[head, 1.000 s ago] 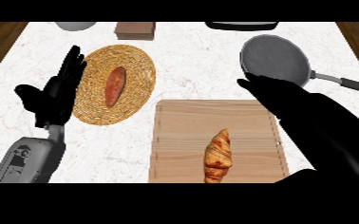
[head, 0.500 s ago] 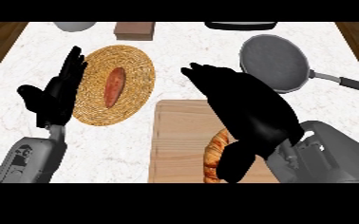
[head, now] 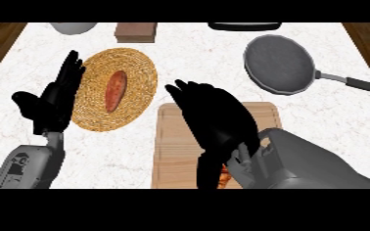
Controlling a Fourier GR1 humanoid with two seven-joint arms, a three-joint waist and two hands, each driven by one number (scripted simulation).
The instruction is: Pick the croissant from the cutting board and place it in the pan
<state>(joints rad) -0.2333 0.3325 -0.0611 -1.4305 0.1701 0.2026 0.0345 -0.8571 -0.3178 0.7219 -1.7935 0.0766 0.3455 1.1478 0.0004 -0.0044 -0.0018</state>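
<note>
Head view | right hand (head: 217,122) over cutting board (head: 173,142), covering croissant (head: 225,177) (only a sliver shows); can't tell if it grips | left hand (head: 54,103) open, resting at left | pan (head: 278,63) well apart

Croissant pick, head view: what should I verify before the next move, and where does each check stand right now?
1. Right hand is over the cutting board: ok.
2. Croissant is in sight: not ok, only a sliver shows beneath the hand.
3. Grip on the croissant: cannot tell, the hand hides it.
4. Pan has nothing in it: ok.
5. Left hand is out of the way, resting open at the view's left: ok.
</note>
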